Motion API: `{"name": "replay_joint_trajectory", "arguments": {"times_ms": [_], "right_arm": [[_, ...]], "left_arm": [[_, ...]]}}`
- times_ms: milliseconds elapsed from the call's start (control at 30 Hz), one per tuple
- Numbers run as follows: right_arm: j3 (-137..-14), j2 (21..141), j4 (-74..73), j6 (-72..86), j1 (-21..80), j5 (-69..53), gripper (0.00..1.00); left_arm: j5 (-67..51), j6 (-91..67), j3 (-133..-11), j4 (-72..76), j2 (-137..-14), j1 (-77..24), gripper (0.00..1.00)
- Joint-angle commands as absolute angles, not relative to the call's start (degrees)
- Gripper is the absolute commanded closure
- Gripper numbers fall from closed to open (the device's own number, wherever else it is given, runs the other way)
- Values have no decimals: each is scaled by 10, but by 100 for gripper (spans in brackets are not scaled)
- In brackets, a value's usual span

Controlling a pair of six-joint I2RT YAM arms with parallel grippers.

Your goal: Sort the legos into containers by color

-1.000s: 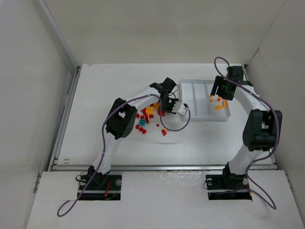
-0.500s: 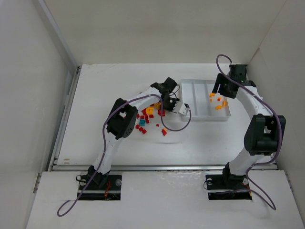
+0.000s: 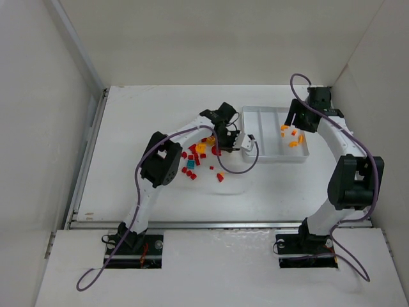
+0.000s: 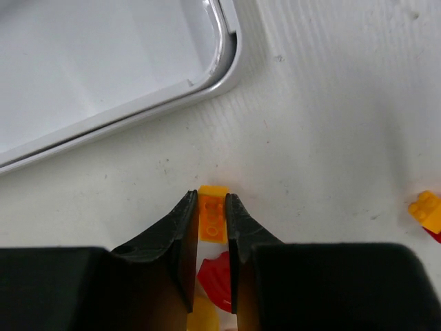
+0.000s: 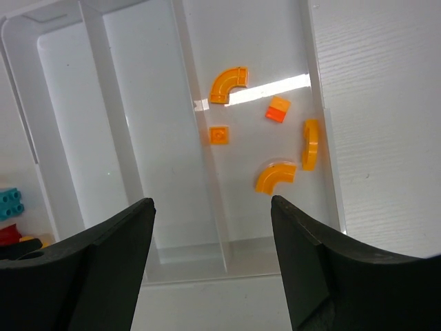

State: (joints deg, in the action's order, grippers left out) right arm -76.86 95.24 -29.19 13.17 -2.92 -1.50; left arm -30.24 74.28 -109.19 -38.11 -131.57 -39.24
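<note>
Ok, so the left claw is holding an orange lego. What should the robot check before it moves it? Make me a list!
1. Grip: ok. The left gripper is shut on the orange brick, with a jaw against each side.
2. Only one piece gripped: cannot tell. A red curved piece sits between the fingers, just behind the brick.
3. Right bin known: ok. The orange pieces lie in the right-hand compartment of the tray.
4. Way over the tray free: not ok. The right gripper hangs open above it and may block the drop.
5. Tray close: ok. Its corner lies just ahead of the left gripper.
</note>
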Motion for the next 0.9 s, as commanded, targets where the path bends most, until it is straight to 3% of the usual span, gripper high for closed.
{"name": "replay_joint_trajectory", "arguments": {"times_ms": [0,167,300,467,700,867], "right_arm": [[-775,918,-279,120,-26,-30,26],[-766,867,-254,91,-26,-139,24],[-746,809,-217,62,-26,-320,24],[-665,708,-123,30,-26,-443,24],[-667,686,-85,-39,9,-592,24],[-712,679,-80,-88,60,-626,26]], "left_arm": [[-380,694,-1097,-381,-1236,-381,100],[-472,583,-1107,-327,-1183,-362,100],[-540,443,-1093,-197,-1129,-337,100],[-561,61,-979,178,-1039,-312,100],[-561,-43,-949,283,-977,-345,100],[-572,-86,-949,313,-952,-358,100]]}}
